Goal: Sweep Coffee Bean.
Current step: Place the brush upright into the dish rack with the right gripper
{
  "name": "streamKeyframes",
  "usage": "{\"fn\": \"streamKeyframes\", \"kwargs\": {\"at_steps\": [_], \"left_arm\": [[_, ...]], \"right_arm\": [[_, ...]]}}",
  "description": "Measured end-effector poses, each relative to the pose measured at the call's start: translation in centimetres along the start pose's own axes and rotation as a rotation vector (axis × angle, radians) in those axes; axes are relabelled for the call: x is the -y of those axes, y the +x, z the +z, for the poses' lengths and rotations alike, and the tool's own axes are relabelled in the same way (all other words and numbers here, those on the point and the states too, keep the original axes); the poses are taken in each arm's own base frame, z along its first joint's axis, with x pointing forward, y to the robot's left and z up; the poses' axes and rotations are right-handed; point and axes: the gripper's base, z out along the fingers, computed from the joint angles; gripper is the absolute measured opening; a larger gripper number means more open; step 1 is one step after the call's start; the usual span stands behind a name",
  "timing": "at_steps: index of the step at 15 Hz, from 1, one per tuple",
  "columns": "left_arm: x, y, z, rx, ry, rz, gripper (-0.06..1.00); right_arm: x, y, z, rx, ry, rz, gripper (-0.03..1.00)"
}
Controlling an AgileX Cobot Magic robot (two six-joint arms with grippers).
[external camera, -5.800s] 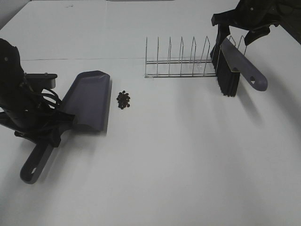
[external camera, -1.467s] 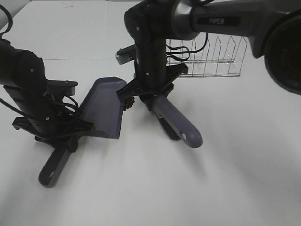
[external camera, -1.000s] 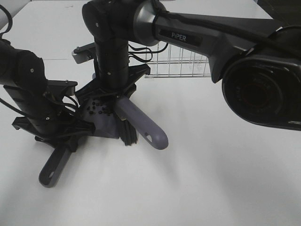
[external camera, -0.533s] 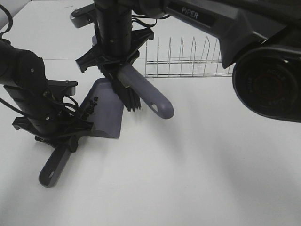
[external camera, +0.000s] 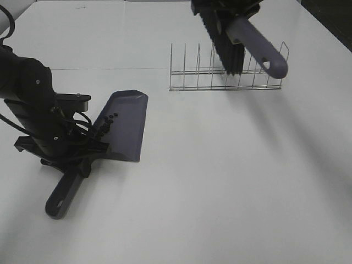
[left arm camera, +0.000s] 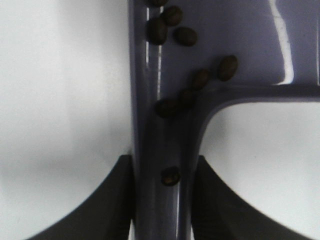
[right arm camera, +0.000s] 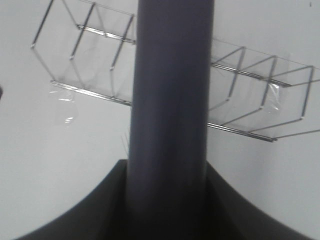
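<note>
coffee beans (left arm camera: 200,79), beside left gripper (left arm camera: 163,172) (in dustpan (external camera: 127,118))

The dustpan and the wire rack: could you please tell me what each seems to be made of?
Dustpan: most likely moulded plastic, grey-purple, smooth and slightly glossy. The left wrist view shows bright streaks of reflected light along its rounded edges.
Rack: probably metal wire with a shiny silver finish. Its rods are very thin, straight and pale, but a coating cannot be ruled out.

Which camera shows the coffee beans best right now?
Left wrist: single coffee beans show clearly on the dustpan by its handle. Exterior high shows only dark specks in the pan. Right wrist shows none, just the brush handle and wire rack.
</note>
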Motion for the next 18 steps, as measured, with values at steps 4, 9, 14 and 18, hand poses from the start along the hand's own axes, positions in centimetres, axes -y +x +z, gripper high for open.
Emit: {"fn": "streamKeyframes", "kwargs": {"at_steps": [4,9,14,18], "left_arm": [[0.0,0.0,0.0,0.000,0.000,0.000,0.27],[0.0,0.0,0.0,-0.001,-0.001,0.001,0.27],[0.0,0.0,0.0,-0.001,-0.001,0.001,0.27],[0.0,0.0,0.0,-0.001,-0.001,0.004,0.27]], "right_arm": [[5.9,0.1,-0.3,-0.002,0.008,0.125,0.27],[7.6,3.2,0.4,-0.131,0.016,0.162,0.27],[6.7,7.8,4.4,-0.354,0.022,0.146,0.27],[7.3,8.4,4.9,-0.374,0.031,0.155,0.27]]}}
